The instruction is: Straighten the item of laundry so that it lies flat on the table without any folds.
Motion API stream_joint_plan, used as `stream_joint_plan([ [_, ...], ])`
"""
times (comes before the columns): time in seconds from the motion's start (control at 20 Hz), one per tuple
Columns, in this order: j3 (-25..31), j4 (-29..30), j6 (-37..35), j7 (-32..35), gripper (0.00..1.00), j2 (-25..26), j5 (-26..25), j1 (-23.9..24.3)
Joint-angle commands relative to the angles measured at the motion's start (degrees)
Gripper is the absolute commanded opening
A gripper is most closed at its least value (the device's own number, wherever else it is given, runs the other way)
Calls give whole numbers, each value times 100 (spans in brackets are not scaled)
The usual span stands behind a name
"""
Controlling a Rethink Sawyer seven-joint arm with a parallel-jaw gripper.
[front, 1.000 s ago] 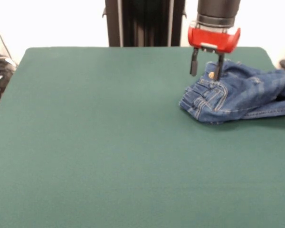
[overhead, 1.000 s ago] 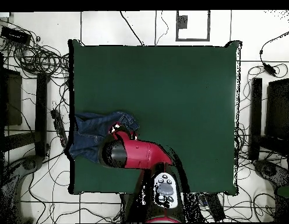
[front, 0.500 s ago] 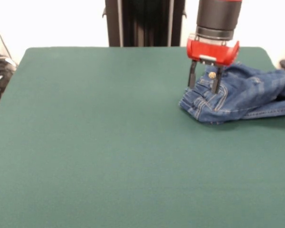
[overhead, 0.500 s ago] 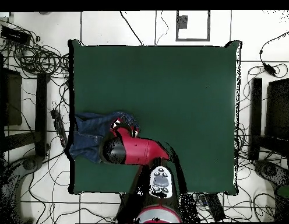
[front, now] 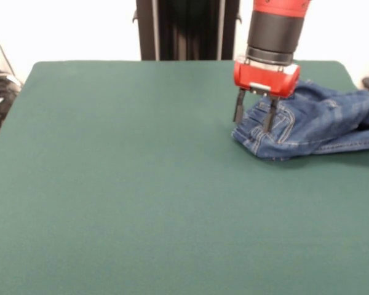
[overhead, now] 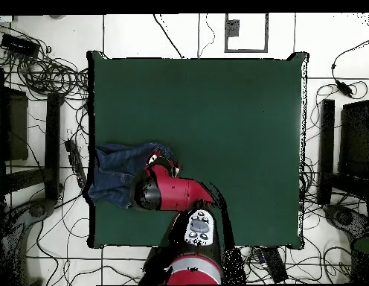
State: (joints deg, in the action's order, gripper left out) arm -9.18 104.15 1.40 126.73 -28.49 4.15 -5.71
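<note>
Now gripper [front: 253,121] lower onto jeans [front: 313,123].

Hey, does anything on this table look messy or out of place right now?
Yes. The jeans lie bunched and folded at one edge of the table, part reaching past it. The open gripper straddles their waistband end.

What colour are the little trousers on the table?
Blue denim jeans with tan stitching; the front view shows them best.
</note>
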Motion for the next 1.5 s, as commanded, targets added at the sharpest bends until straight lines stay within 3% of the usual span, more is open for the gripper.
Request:
stream_joint_plan([
  [0.05,-286,104,132,868,100,280,180,-358],
  [0.8,744,639,160,998,100,1,32,106],
  [1.5,1643,613,685,731,100,170,-691,860],
])
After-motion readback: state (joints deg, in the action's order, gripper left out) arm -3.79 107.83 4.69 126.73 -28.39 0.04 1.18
